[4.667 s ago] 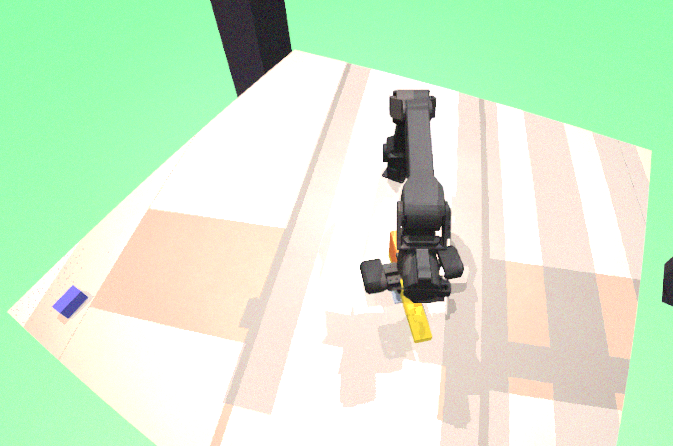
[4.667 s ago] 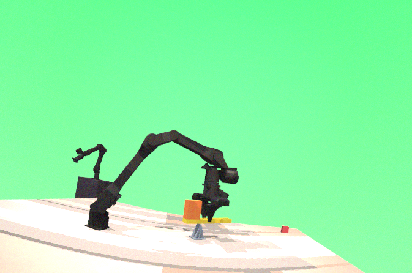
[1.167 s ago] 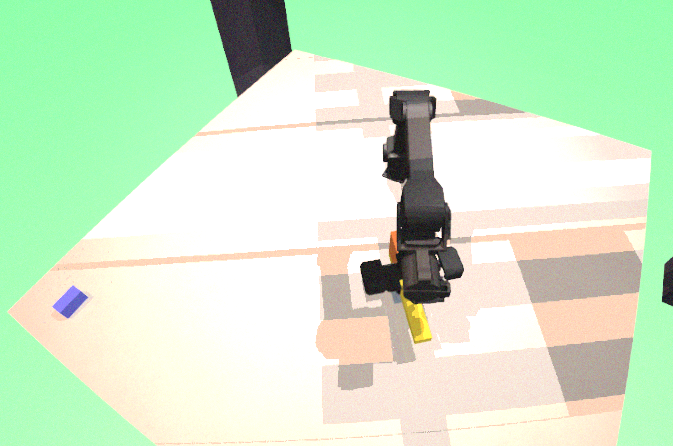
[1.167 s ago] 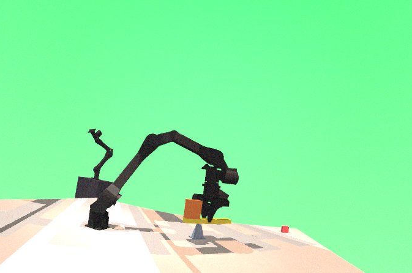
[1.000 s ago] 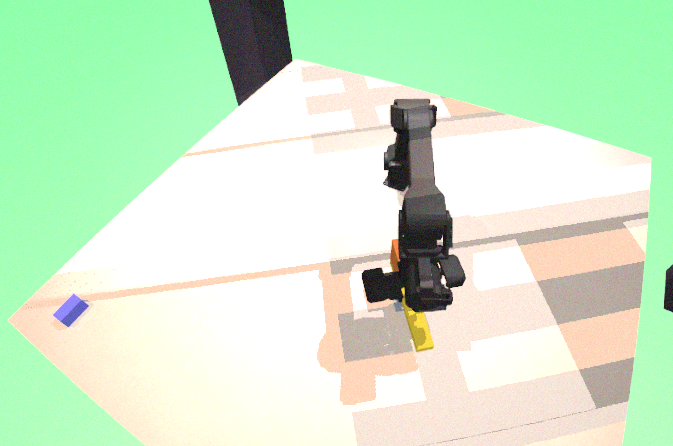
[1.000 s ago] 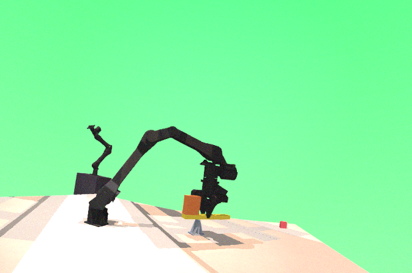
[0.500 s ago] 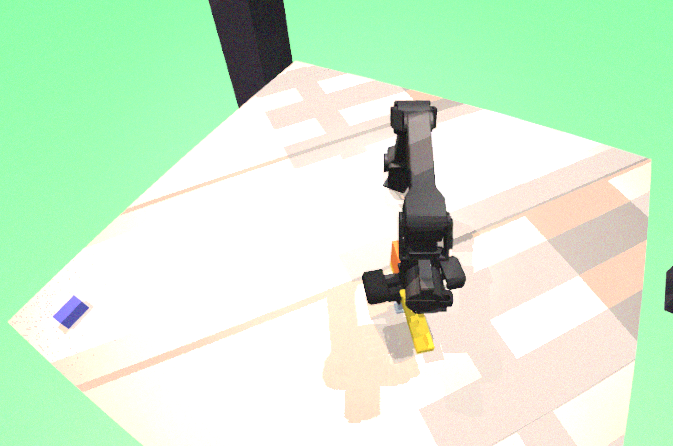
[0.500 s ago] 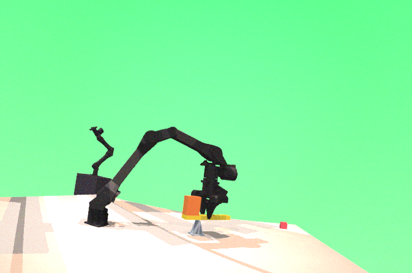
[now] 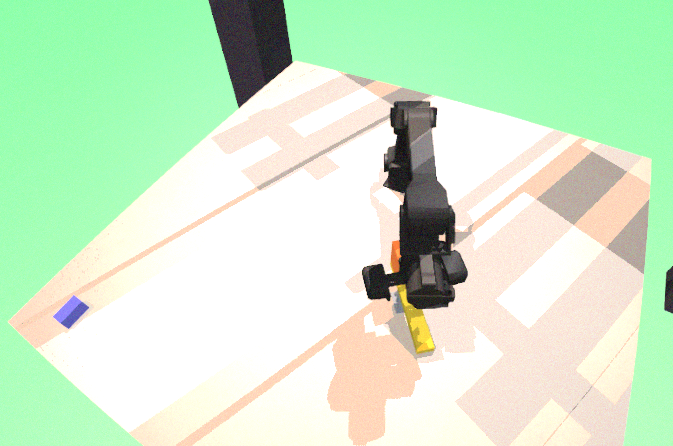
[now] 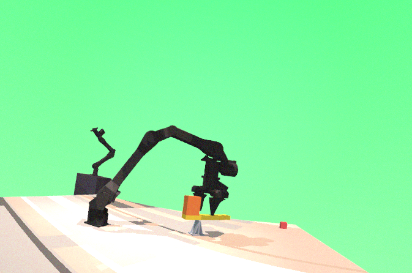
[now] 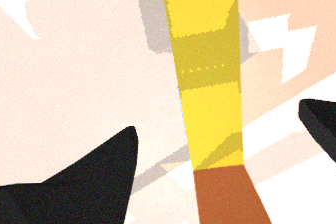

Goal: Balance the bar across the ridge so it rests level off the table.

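Observation:
The yellow bar (image 9: 420,330) (image 10: 217,217) (image 11: 207,60) lies across the top of the grey-blue ridge (image 9: 397,303) (image 10: 196,229). It looks level in the exterior view, with both ends above the table (image 9: 242,252). An orange block (image 9: 395,254) (image 10: 191,206) (image 11: 231,197) stands on the bar's end nearer the arm's base. My gripper (image 10: 207,212) (image 11: 213,120) is open, pointing down, with a finger on each side of the bar and a gap on both sides in the wrist view. The arm hides part of the bar and block in the top view.
A blue block (image 9: 70,312) lies near the table's left corner in the top view. A small red block (image 10: 283,224) lies at the far right edge in the exterior view. A second dark arm (image 10: 111,151) stands on a dark box (image 10: 86,184) behind my arm.

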Motion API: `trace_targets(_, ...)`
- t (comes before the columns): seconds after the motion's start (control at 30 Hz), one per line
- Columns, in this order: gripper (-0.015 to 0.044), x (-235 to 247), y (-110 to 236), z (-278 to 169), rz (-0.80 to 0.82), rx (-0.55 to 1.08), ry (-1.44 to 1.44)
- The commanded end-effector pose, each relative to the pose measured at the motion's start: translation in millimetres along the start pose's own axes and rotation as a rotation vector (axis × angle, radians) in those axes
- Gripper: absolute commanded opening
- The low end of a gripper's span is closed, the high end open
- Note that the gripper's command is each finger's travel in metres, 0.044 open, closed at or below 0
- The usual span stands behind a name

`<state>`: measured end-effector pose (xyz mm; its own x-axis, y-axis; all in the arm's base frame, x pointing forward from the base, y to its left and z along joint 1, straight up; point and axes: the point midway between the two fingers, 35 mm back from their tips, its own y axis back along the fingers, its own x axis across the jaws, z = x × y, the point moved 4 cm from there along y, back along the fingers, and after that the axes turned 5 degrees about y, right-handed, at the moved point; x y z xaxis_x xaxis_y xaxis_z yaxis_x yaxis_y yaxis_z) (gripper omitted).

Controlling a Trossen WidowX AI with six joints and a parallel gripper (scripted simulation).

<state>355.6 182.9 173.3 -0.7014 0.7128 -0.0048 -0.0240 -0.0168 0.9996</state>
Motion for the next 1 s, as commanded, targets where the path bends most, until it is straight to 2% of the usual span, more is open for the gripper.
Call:
trace_targets(0.0, 0.044, 0.6, 58.0, -0.9, -0.021, -0.066, -0.001)
trace_targets(0.1, 0.044, 2.0, 78.8, -5.1, -0.026, -0.082, -0.001)
trace_targets(0.97, 0.044, 2.0, 78.8, -5.1, -0.026, -0.082, -0.001)
